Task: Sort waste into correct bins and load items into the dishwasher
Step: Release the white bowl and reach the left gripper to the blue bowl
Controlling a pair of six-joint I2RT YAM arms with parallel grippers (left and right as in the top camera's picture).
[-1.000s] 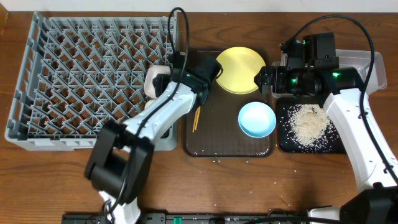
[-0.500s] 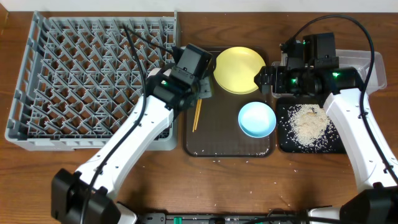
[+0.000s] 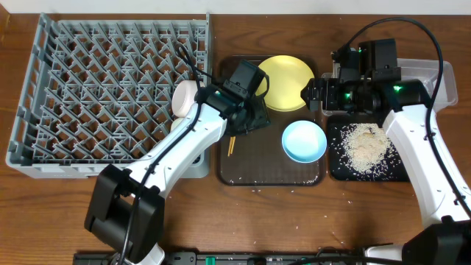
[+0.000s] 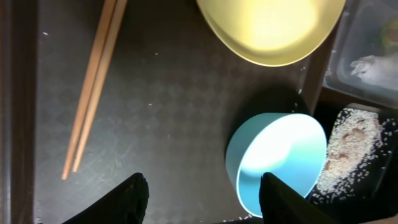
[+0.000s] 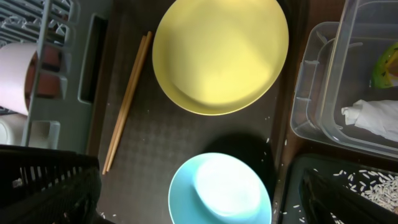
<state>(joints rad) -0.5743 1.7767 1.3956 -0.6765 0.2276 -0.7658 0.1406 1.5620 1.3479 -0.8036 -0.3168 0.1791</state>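
My left gripper (image 3: 252,120) is open and empty over the brown tray, between the wooden chopsticks (image 3: 231,141) and the light blue bowl (image 3: 304,140). In its wrist view the gripper (image 4: 202,200) has the chopsticks (image 4: 93,87) at left, the blue bowl (image 4: 280,158) at right and the yellow plate (image 4: 270,28) ahead. My right gripper (image 3: 316,94) is open and empty at the plate's (image 3: 283,82) right edge; its wrist view (image 5: 199,211) looks down on the blue bowl (image 5: 217,190). A white bowl (image 3: 184,97) stands in the grey dish rack (image 3: 96,73). The small white cup is not clearly seen.
The brown serving tray (image 3: 257,173) holds plate, bowl and chopsticks. The black tray (image 3: 346,171) holds a heap of rice (image 3: 364,146). The clear tub (image 5: 323,81) holds the napkin (image 5: 373,115) and the yellow-green wrapper (image 5: 387,71). Rice grains lie scattered on the table front (image 3: 272,190).
My left arm has swung off the rack's right edge; its gripper now hangs over the brown tray, and the white bowl shows again. The right arm has not moved.
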